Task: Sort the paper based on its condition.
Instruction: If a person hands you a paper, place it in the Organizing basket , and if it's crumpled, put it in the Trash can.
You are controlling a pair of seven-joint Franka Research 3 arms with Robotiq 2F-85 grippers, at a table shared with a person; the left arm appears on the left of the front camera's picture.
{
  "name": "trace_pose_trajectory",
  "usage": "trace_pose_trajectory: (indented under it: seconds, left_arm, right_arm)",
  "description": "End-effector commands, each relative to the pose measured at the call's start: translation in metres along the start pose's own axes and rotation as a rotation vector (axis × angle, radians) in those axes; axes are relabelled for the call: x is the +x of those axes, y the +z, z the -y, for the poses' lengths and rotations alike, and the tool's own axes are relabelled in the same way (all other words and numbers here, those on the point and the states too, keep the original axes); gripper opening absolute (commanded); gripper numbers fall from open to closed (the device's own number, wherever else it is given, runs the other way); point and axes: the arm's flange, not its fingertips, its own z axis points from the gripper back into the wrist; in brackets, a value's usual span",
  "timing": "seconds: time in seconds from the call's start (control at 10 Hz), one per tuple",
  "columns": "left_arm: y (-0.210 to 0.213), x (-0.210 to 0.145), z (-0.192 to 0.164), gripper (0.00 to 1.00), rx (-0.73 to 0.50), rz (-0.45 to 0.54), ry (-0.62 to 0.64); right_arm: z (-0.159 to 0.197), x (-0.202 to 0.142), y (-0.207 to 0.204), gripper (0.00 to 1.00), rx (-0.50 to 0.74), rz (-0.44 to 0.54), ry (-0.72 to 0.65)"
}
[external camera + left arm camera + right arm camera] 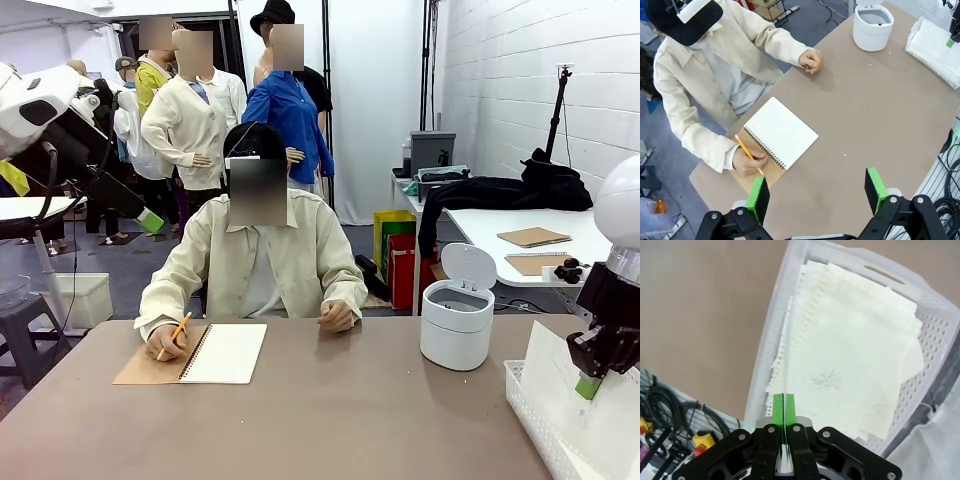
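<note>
A white lattice tray (771,345) holds several sheets of paper (860,355) with torn spiral edges; the top one bears faint drawings. My right gripper (783,399) is shut on the near edge of that top sheet, green pads pressed together. From the front, the gripper (589,386) hangs over the tray (528,408) at the table's right end, with the sheet (552,370) tilted up above the rim. High over the table, my left gripper (816,192) is open with nothing between its pads, above the near edge in front of the person's notebook.
A person sits at the far side, writing with a pencil (173,335) in a spiral notebook (225,352) with a brown cover. The other hand (337,315) rests as a fist. A white bin (457,320) with its lid up stands left of the tray.
</note>
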Motion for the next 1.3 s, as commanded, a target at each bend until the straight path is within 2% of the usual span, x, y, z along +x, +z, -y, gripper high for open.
trace_pose_trajectory:
  seconds: [0.0,0.1,0.2,0.3,0.8,0.9,1.2]
  left_arm:
    - [0.0,-0.001,-0.001,1.0,-0.005,0.002,0.005]
    - [0.0,-0.001,-0.001,1.0,-0.005,0.002,0.005]
    - [0.0,-0.001,-0.001,1.0,-0.005,0.002,0.005]
    - [0.0,-0.001,-0.001,1.0,-0.005,0.002,0.005]
    - [0.0,-0.001,-0.001,1.0,-0.005,0.002,0.005]
    - [0.0,-0.001,-0.001,1.0,-0.005,0.002,0.005]
    - [0.0,-0.001,-0.001,1.0,-0.005,0.002,0.005]
  right_arm:
    - [0.005,-0.041,-0.048,0.0,-0.025,0.014,-0.027]
    - [0.01,-0.041,-0.049,0.0,-0.019,0.018,-0.039]
    - [0.006,0.002,-0.003,0.0,-0.004,0.0,-0.012]
    - [0.006,0.002,-0.003,0.0,-0.004,0.0,-0.012]
    - [0.031,0.003,-0.006,0.93,-0.019,-0.021,-0.048]
    - [0.035,0.002,-0.005,1.0,-0.041,-0.028,-0.057]
    - [0.048,0.003,0.012,1.0,-0.185,-0.027,-0.083]
